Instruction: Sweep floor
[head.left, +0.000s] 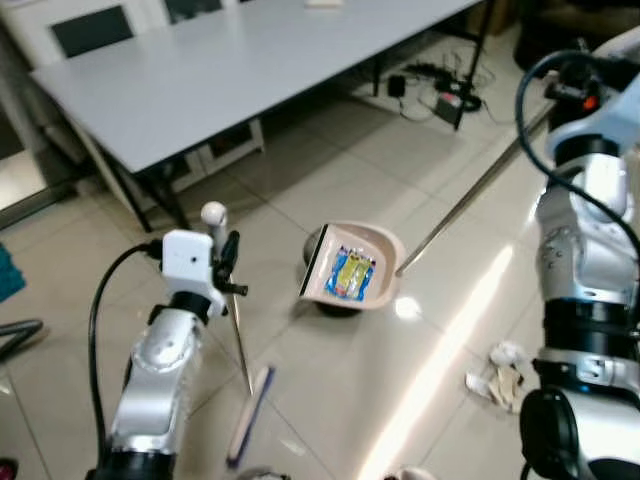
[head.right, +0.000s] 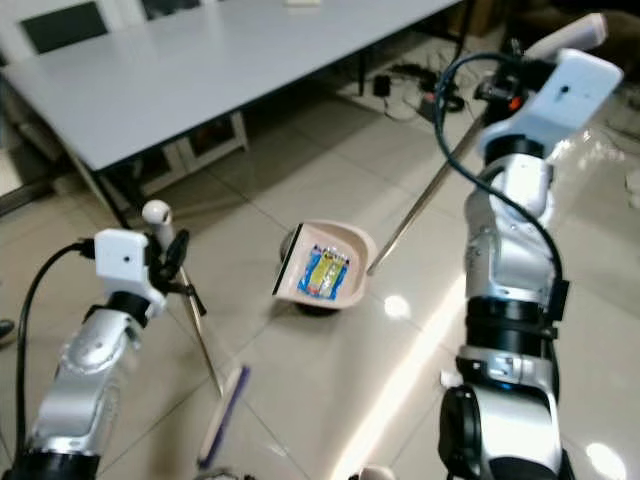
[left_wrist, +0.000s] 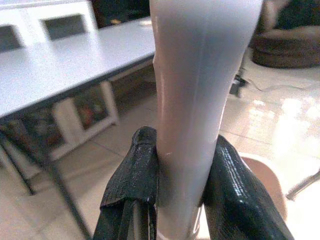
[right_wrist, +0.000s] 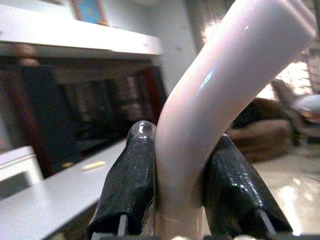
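A pink dustpan (head.left: 352, 268) with a blue and yellow wrapper (head.left: 350, 273) inside is held tilted over a black bin. Its long metal pole (head.left: 470, 198) rises to my right gripper (right_wrist: 180, 187), which is shut on the pale curved dustpan handle (right_wrist: 220, 95). My left gripper (left_wrist: 175, 190) is shut on the pale broom handle (left_wrist: 197, 100). The thin broom shaft (head.left: 240, 335) runs down to the broom head (head.left: 250, 412) on the floor near my left side, apart from the dustpan.
A grey table (head.left: 240, 60) stands ahead with dark legs. Cables and a power strip (head.left: 440, 92) lie under its far end. Crumpled white paper (head.left: 505, 372) lies on the floor by my right leg. Bright glare streaks the tiles.
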